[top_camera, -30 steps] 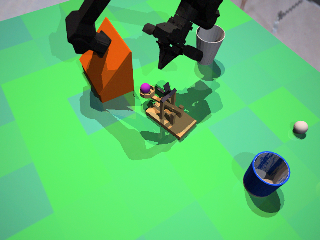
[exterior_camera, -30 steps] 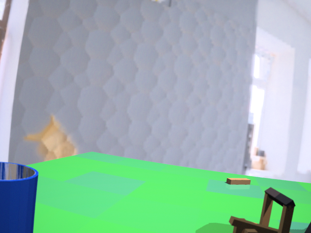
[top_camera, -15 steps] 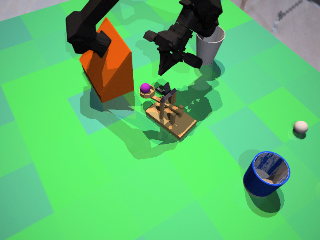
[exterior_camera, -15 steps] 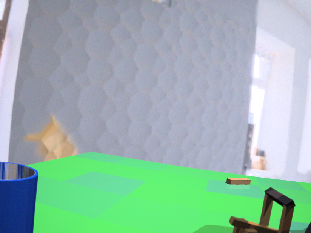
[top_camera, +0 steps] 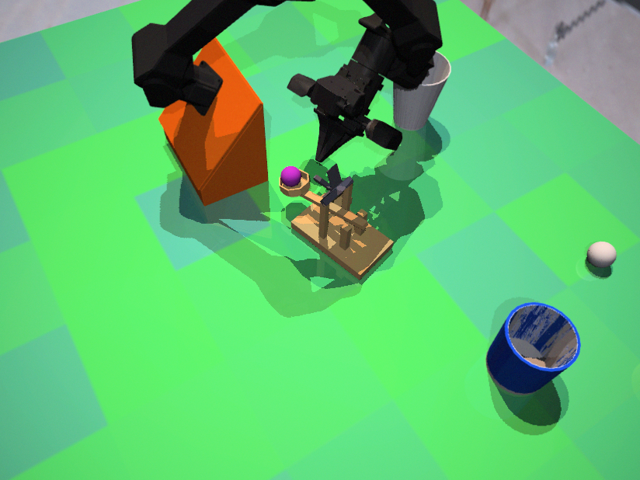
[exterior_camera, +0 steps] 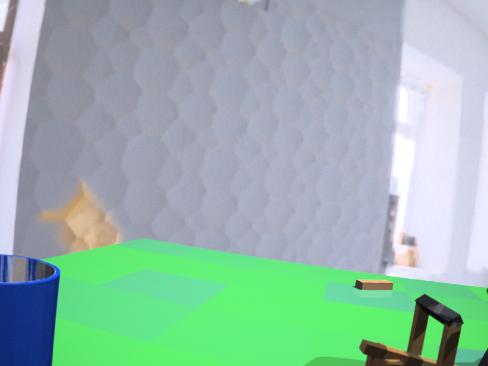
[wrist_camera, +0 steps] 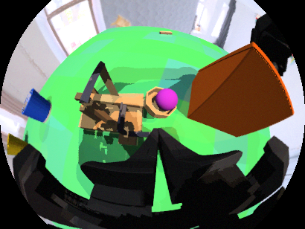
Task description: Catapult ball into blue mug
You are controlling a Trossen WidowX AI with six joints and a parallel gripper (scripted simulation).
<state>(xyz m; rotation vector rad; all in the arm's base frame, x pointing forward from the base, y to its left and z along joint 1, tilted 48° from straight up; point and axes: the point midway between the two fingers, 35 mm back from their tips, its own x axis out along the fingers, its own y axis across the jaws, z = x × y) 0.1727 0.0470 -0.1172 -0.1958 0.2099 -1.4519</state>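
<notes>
Below the end effector (top_camera: 318, 160) (wrist_camera: 156, 131), ball (top_camera: 290, 175) (wrist_camera: 167, 99).

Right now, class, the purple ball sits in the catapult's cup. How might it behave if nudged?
The purple ball would probably roll readily, being round and smooth-looking. A light nudge may stay contained, since the cup's raised rim surrounds it; a harder push could tip it over.

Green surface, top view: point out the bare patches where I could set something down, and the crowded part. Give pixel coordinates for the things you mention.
Bare: the stretch between the catapult (top_camera: 373, 254) (wrist_camera: 137, 100) and the blue mug (top_camera: 503, 363) (exterior_camera: 25, 323) (wrist_camera: 36, 105); also the lower-left area, below the orange block (top_camera: 238, 154) (wrist_camera: 238, 89). Crowded: around the purple ball (top_camera: 290, 175) (wrist_camera: 167, 99), with block, catapult and gripper (top_camera: 319, 158) (wrist_camera: 156, 131) close.
</notes>
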